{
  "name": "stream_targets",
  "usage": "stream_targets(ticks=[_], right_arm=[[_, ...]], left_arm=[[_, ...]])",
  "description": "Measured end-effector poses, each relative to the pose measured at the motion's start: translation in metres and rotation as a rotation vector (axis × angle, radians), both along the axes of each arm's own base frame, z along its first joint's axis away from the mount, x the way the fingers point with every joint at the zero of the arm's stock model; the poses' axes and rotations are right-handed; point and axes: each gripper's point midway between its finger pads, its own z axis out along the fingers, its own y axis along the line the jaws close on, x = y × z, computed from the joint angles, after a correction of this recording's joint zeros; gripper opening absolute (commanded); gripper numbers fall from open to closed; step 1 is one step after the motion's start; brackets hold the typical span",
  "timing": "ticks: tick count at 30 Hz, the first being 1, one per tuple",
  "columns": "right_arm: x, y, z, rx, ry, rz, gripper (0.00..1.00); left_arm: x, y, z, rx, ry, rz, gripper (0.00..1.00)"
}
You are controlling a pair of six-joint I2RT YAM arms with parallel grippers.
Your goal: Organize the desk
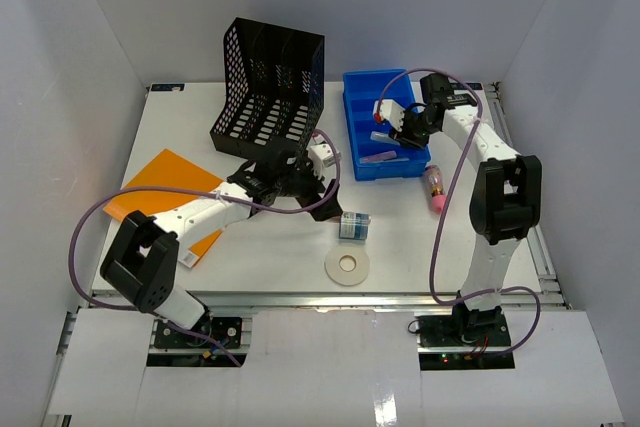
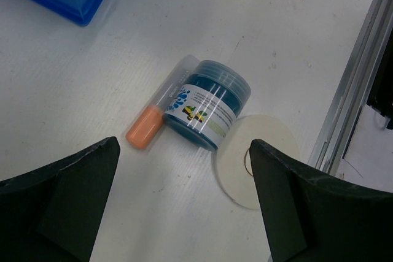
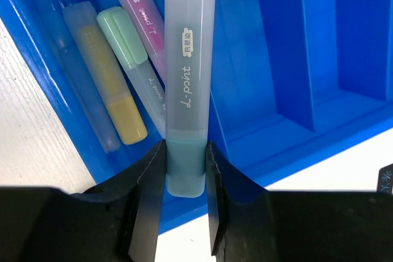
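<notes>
Right jaws pinching highlighter (image 3: 187, 90), tip hidden, probably teal, blue tray (image 3: 344, 59) cropped

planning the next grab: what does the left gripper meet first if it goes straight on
The left gripper, open, would most likely meet the blue jar lying on the desk beside an orange-capped marker; depth is unclear.

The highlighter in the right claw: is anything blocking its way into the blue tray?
Nothing visible blocks it. The right gripper holds the highlighter over the open blue tray; the slot beneath holds a yellow highlighter, a green highlighter and a pink highlighter, so it may land on those.
</notes>
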Motion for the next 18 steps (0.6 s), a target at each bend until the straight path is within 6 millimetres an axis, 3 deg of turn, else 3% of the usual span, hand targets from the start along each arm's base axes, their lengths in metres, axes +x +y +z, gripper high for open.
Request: stream_targets(ticks=[7,14,18], right_arm=[[-0.001,-0.001,-0.011,-0.007,0.028,-0.004,0.6],[-0.005,-0.001,-0.005,0.005,0.036,-0.029,0.63],[-0.023,-0.002,0.018,0.066,0.032,-0.053,0.63]], left_arm=[[0.006,-0.008,0.0,0.0,0.0,-0.029,0.98],[0.01,-0.016,-0.004,-0.001,0.0,-0.066,0.98],[0.017,-0.023,-0.008,0.011,-0.005,-0.094,0.98]])
